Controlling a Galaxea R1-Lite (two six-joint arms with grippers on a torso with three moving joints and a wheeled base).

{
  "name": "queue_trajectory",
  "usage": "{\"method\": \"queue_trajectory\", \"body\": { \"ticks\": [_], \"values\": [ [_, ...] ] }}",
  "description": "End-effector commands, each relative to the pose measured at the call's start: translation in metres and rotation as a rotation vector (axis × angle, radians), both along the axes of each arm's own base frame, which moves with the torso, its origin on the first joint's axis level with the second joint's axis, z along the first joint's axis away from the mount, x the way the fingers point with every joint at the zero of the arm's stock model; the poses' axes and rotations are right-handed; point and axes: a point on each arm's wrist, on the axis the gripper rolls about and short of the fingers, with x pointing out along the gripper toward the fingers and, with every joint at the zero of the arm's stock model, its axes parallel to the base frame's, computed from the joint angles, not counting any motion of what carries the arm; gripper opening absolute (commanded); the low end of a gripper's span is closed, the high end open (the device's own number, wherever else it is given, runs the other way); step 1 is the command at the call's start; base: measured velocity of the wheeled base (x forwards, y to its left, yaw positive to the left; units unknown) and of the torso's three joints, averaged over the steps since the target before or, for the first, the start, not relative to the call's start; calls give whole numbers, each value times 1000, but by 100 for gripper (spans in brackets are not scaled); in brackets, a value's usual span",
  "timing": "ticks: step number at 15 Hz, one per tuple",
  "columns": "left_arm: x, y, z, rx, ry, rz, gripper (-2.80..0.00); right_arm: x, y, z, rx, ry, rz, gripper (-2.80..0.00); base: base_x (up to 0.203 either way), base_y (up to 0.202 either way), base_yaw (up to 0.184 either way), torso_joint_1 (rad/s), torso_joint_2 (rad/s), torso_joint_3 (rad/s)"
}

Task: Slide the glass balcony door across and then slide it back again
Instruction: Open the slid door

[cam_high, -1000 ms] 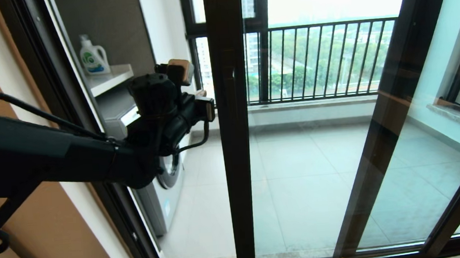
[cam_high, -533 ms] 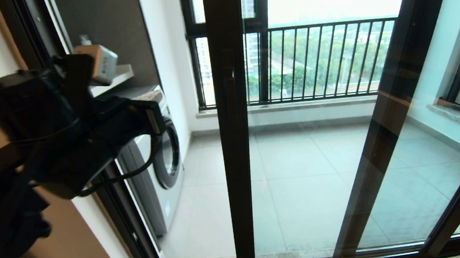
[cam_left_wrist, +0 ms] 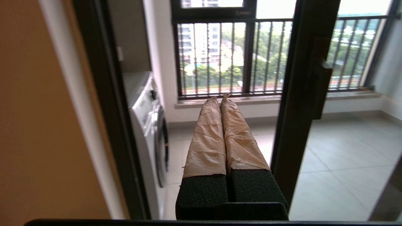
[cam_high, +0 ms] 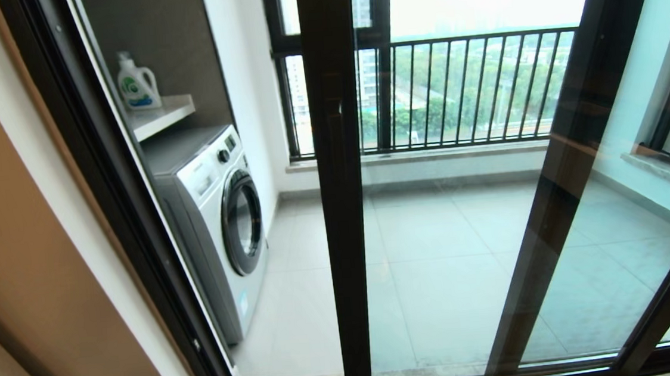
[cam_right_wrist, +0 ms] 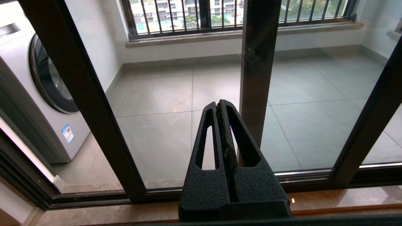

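The glass balcony door (cam_high: 341,223) stands partly slid across, its dark upright near the middle of the head view and its short bar handle (cam_high: 335,101) on that upright. Left of the upright the doorway is open onto the balcony. Neither arm shows in the head view. In the left wrist view my left gripper (cam_left_wrist: 220,98), its fingers wrapped in tan tape, is shut on nothing and hangs short of the door upright (cam_left_wrist: 290,119), apart from the handle (cam_left_wrist: 321,89). My right gripper (cam_right_wrist: 220,105) is shut and empty, low before the glass, near the sill.
A white washing machine (cam_high: 218,221) stands on the balcony just inside the opening, under a shelf with a detergent bottle (cam_high: 136,84). A second dark-framed glass panel (cam_high: 572,163) overlaps on the right. The outer door frame (cam_high: 102,188) borders the opening on the left. A black railing (cam_high: 459,88) lines the balcony's far side.
My left arm has pulled back from beside the door's upright, swung left and left the head view. The door has not moved.
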Motion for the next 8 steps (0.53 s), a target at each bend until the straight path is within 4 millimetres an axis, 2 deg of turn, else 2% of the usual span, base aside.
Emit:
{"method": "queue_trajectory", "body": {
  "ticks": [1, 3, 5, 7, 8],
  "values": [
    [-73, 23, 5, -13, -148, 136, -280, 1, 0, -3, 0, 12, 0, -280, 0, 0, 0, 0, 0, 0],
    [-118, 27, -5, -2, -185, 203, -280, 1, 0, -3, 0, 12, 0, -280, 0, 0, 0, 0, 0, 0],
    [-154, 26, -27, 18, -201, 224, -280, 1, 0, -3, 0, 12, -1, -280, 0, 0, 0, 0, 0, 0],
    [-176, 21, -58, 61, -201, 150, -280, 1, 0, -3, 0, 12, 0, -280, 0, 0, 0, 0, 0, 0],
    [-175, 19, -79, 84, -148, 115, -280, 1, 0, -3, 0, 12, 0, -280, 0, 0, 0, 0, 0, 0]
  ]
}}
